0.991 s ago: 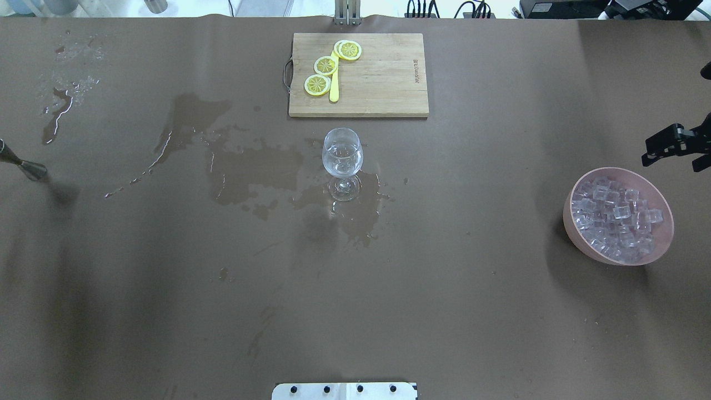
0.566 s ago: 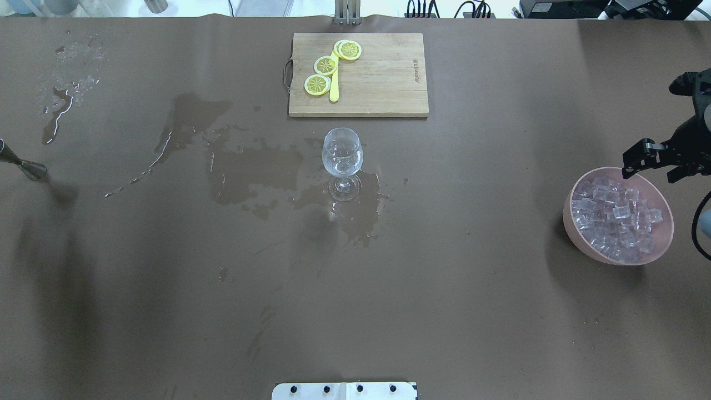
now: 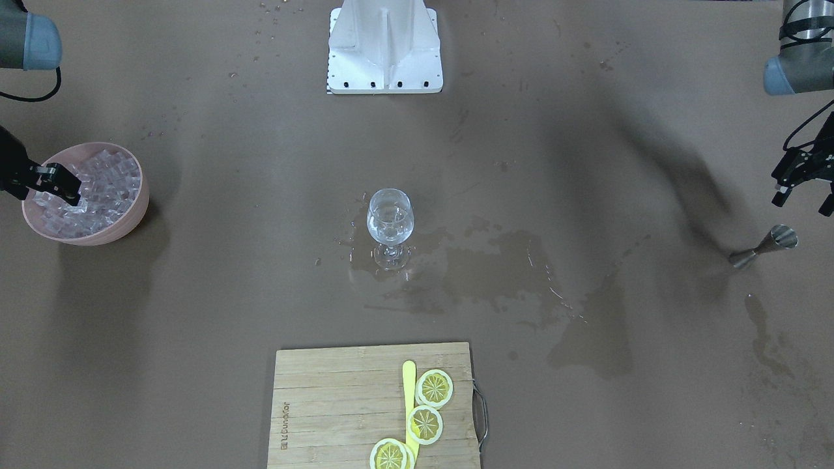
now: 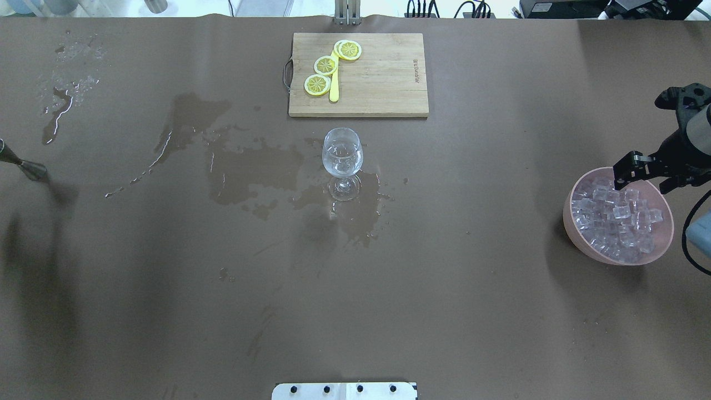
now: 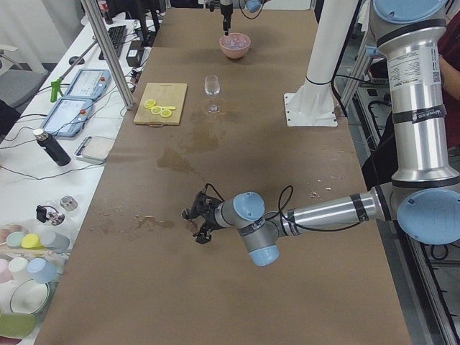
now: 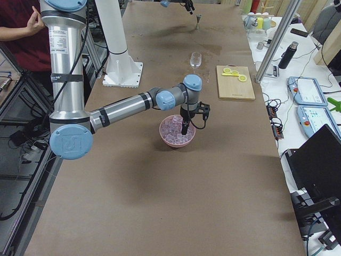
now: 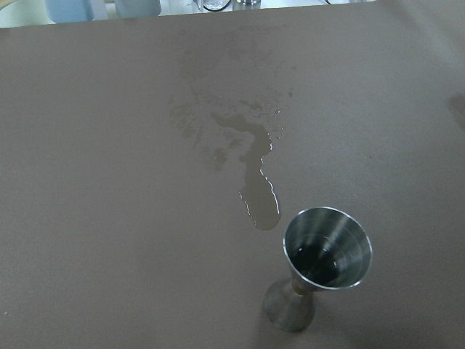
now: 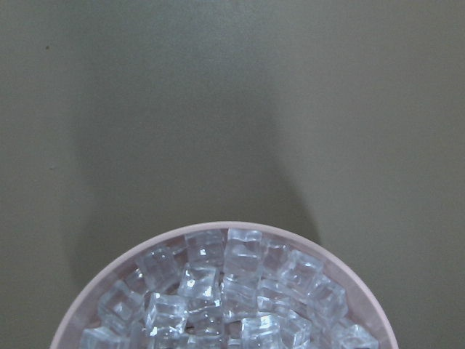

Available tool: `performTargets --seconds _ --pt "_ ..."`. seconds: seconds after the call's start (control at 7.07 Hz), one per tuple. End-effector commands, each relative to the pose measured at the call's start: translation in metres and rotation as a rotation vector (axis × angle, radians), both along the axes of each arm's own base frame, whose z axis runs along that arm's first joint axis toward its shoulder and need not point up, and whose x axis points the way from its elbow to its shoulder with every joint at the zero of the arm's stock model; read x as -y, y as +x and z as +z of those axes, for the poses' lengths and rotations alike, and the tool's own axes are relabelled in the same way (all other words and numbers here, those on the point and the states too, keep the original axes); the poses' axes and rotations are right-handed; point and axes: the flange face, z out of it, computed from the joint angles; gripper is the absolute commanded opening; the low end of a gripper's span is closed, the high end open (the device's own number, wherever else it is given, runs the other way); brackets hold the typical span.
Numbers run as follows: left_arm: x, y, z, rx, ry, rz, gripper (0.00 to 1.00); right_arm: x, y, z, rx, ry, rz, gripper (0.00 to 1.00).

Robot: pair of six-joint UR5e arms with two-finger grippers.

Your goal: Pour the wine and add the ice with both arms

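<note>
The wine glass (image 4: 343,158) stands upright mid-table with a little clear wine (image 3: 389,225) in its bowl. The pink bowl (image 4: 572,222) of ice (image 4: 616,216) sits at the right; it also shows in the front view (image 3: 133,212) and the right wrist view (image 8: 109,280). My right gripper (image 4: 644,178) is open and empty, over the bowl's far rim, just above the ice. My left gripper (image 3: 803,195) is open and empty, a little above the steel jigger (image 3: 769,244). The jigger stands upright at the table's left edge (image 4: 25,166) and in the left wrist view (image 7: 327,251).
A wooden cutting board (image 4: 389,83) with three lemon slices (image 4: 325,65) and a yellow knife lies behind the glass. Dark wet stains (image 4: 250,166) spread left of and under the glass. The white robot base (image 3: 384,45) is at the near edge.
My right gripper has moved left and down, from beyond the bowl to over its far rim. The glass, jigger and bowl have not moved.
</note>
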Motion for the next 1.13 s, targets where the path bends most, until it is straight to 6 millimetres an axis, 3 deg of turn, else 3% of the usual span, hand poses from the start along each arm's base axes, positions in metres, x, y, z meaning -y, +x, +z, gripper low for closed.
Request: performTargets --seconds 0.0,0.28,0.42,0.85,0.99 --pt "-0.004 0.011 0.001 -0.024 0.008 -0.014 0.97 -0.003 -0.007 0.007 -0.006 -0.021 -0.006 0.87" --pt "-0.008 0.036 0.002 -0.031 0.019 -0.045 0.97 -0.007 -0.019 0.008 -0.009 -0.036 -0.016 0.83" --pt "-0.004 0.039 0.000 -0.025 0.032 -0.062 0.97 -0.011 -0.029 0.011 -0.014 -0.054 -0.019 0.83" --pt "0.005 0.038 -0.002 -0.030 0.086 -0.135 0.97 -0.006 -0.034 0.033 -0.015 -0.044 -0.021 0.78" --pt "0.009 0.051 0.006 -0.017 0.094 -0.147 0.97 -0.004 -0.036 0.041 -0.015 -0.041 -0.021 0.76"
